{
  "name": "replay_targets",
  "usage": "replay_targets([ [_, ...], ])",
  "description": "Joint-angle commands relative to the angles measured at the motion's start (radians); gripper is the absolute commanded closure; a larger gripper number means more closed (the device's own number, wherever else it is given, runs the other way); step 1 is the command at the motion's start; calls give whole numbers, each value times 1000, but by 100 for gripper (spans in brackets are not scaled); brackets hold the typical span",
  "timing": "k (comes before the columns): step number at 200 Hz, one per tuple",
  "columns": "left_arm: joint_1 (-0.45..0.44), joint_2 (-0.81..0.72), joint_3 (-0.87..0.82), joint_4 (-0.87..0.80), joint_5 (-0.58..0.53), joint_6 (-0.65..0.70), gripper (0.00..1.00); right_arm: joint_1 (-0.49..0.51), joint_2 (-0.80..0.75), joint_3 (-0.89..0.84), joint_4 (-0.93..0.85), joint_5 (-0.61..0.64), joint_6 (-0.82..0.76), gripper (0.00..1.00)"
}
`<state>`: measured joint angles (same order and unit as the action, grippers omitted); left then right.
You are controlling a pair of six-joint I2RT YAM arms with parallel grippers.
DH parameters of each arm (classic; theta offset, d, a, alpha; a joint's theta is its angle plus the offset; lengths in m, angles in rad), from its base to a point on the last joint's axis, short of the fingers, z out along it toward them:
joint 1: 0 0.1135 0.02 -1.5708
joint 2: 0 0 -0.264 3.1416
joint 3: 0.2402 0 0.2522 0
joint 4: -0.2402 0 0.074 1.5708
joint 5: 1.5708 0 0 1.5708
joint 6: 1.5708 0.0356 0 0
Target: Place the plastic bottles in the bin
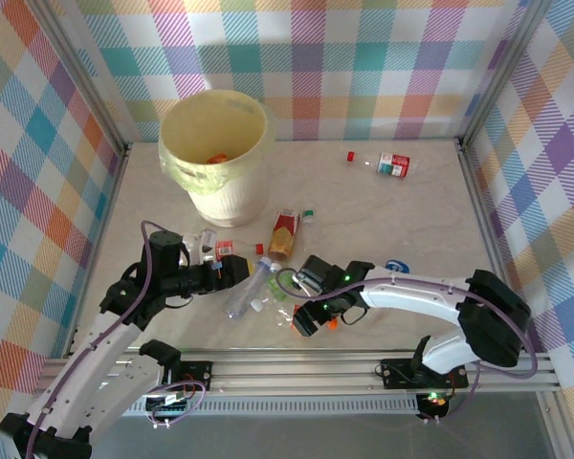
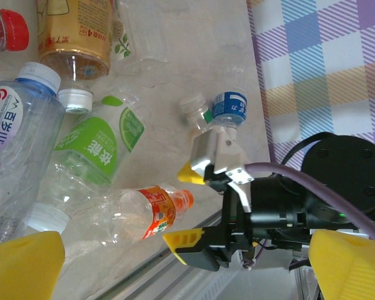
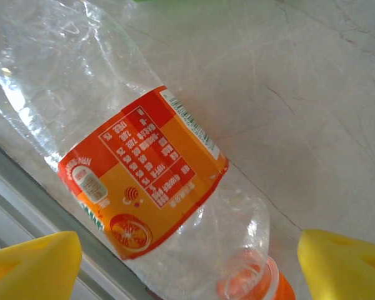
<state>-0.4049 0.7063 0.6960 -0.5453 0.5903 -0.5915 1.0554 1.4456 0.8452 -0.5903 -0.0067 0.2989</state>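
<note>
A crushed clear bottle with an orange label (image 3: pixel 153 178) and orange cap lies by the table's front edge. My right gripper (image 3: pixel 187 269) is open, one yellow finger on each side of its neck, with gaps on both sides. In the left wrist view this orange bottle (image 2: pixel 153 209) points its cap between the right gripper's fingertips (image 2: pixel 190 170). My left gripper (image 2: pixel 187 275) is open and holds nothing. It hovers over a cluster of bottles: a green-label one (image 2: pixel 100 156), a blue-capped one (image 2: pixel 15 144) and an orange-brown one (image 2: pixel 75 37). The pale-yellow bin (image 1: pixel 215 153) stands at the back left.
One red-label bottle (image 1: pixel 394 165) and a red cap (image 1: pixel 350 155) lie at the far right, near the back wall. An orange-brown bottle (image 1: pixel 284 232) lies just right of the bin. The metal rail (image 1: pixel 364 363) runs along the front edge, close under the right gripper (image 1: pixel 311 311).
</note>
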Motion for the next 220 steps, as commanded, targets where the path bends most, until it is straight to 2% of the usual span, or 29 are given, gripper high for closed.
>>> replay_targets([
  [1,-11,-22,-17,25,-3,-10,0,16,42,4,23,17,-17,11],
  [70,-18,-35,-41,69,-12,-36,0,39,147,34,37,82,-11,17],
  [92,-24,-29,-43,72,-17,-38,0,45,145,27,50,71,-10,24],
  [128,-42,-27,-43,84,-27,-47,0,49,57,-9,68,69,-10,34],
  [172,-81,-27,-45,148,-45,-63,0,47,-121,-40,58,41,-5,37],
  [188,-107,-30,-60,226,-57,-94,0,40,-171,-33,55,20,11,37],
  [220,-192,0,-116,469,-90,-145,0,3,-232,-2,90,-120,47,38],
])
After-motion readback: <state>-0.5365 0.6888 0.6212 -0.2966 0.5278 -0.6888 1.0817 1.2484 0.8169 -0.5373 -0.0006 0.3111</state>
